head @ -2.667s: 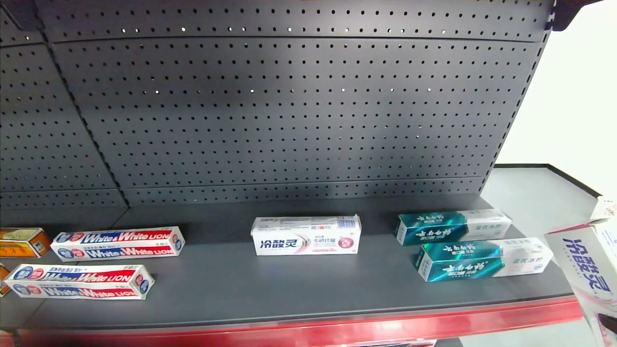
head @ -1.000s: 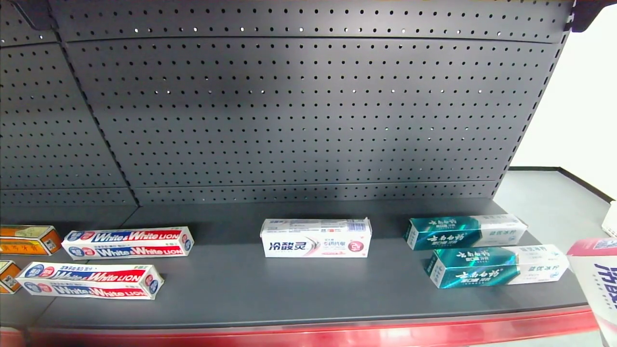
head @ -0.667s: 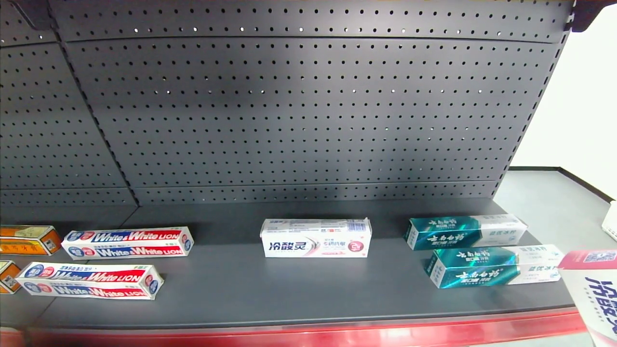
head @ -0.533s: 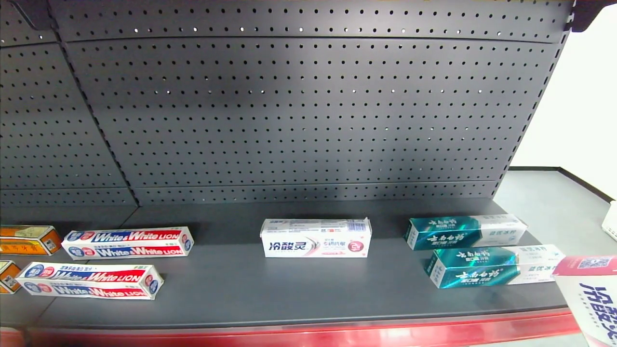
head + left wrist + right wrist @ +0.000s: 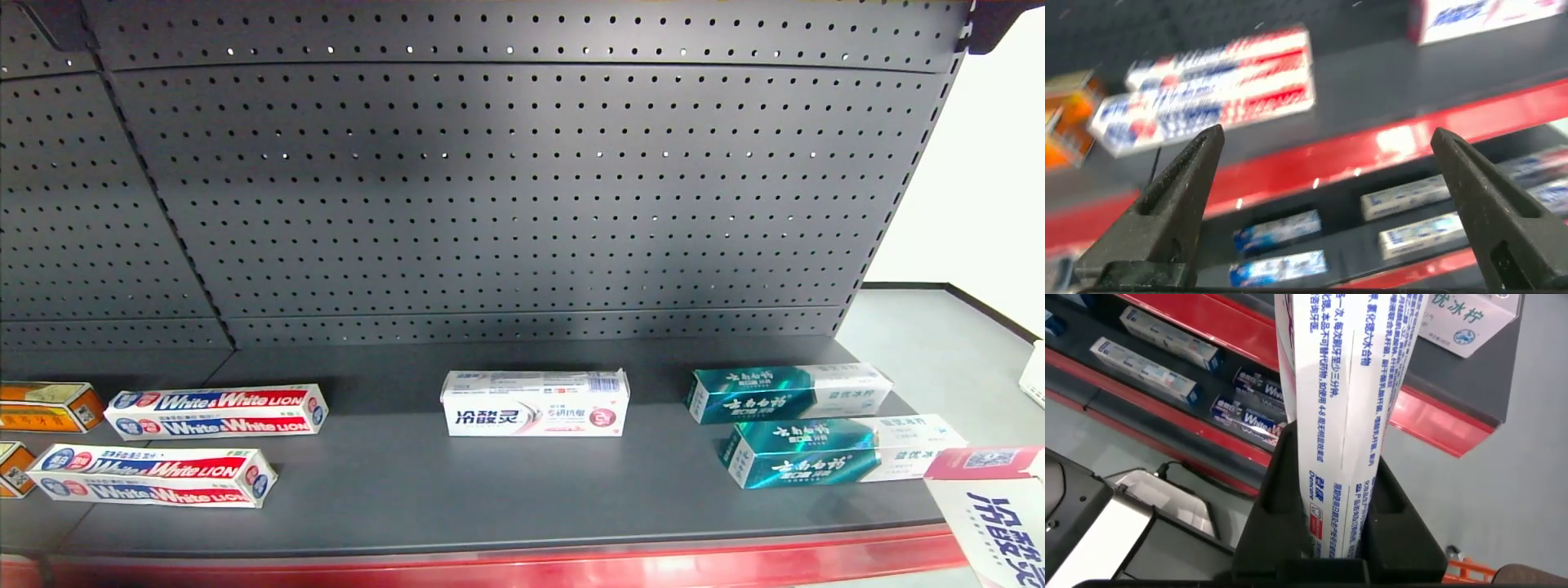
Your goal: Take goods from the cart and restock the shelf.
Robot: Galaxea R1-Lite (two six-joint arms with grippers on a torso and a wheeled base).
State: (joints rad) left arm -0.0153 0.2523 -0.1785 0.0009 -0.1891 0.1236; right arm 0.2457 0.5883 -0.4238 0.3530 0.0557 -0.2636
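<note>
I log right gripper (image 5: 1331, 506) clamped on one white toothpaste box (image 5: 992, 514), held on end at shelf (image 5: 490, 498) right front corner. Nearest it: two green boxes (image 5: 833, 451); farther: one white-pink box (image 5: 535, 403). Left gripper (image 5: 1327, 135) fingers spread; two red-white boxes (image 5: 1208, 82) beyond.

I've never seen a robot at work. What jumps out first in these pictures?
First comes the white toothpaste box, standing on end at the lower right of the head view and clamped in the right gripper. Beyond it, the dark shelf carries a matching white box lying flat in the middle. Two teal boxes lie to the right of that and two red, white and blue boxes to the left.
</note>
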